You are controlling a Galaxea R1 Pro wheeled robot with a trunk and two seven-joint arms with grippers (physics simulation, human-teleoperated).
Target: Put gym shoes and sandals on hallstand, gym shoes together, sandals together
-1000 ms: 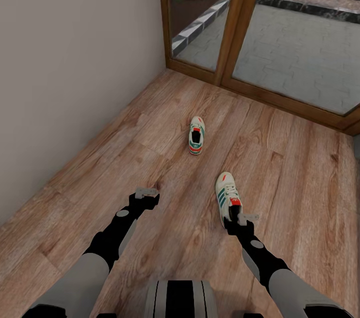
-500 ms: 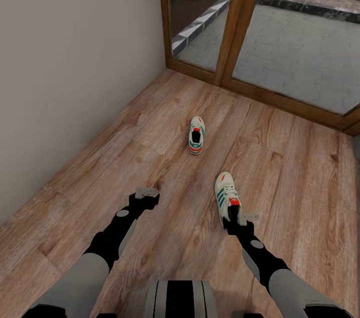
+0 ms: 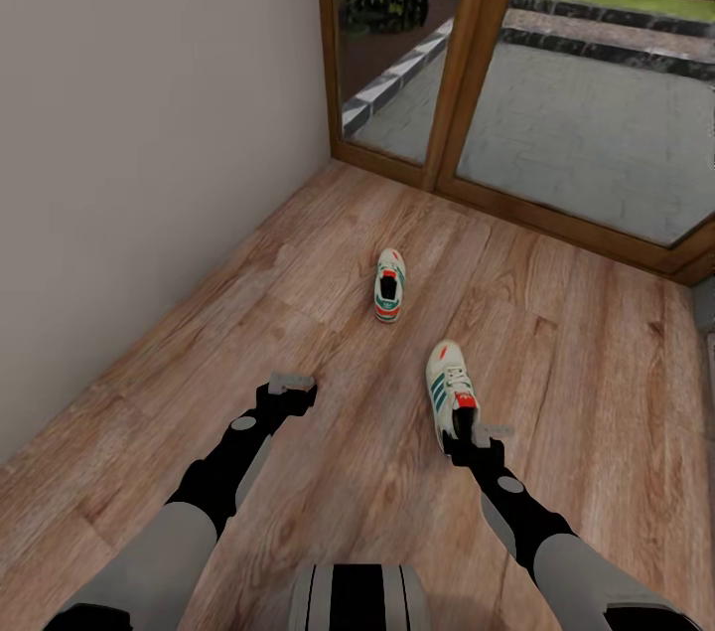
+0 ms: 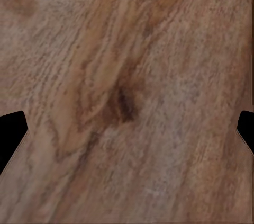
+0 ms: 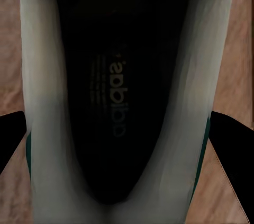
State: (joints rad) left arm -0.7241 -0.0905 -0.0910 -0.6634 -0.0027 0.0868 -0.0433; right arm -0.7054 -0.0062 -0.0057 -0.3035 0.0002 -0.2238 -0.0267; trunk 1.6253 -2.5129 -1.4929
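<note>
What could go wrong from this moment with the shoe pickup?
The right hand sits at the heel end of the near gym shoe, its fingers flanking the shoe's opening; a grip on the soft collar alone might slip or let the toe droop when lifted. The far gym shoe lies apart, near the glass door, so reaching it may bring the base close to the frame.

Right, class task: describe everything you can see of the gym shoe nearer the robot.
The nearer shoe is a cream-white lace-up sneaker with green side stripes, white laces and a red-orange tongue patch. It is held upright above the wood floor, toe pointing away from the robot. The right gripper is at its heel end, and the right wrist view looks straight into its dark opening, a finger on each side of the collar.
</note>
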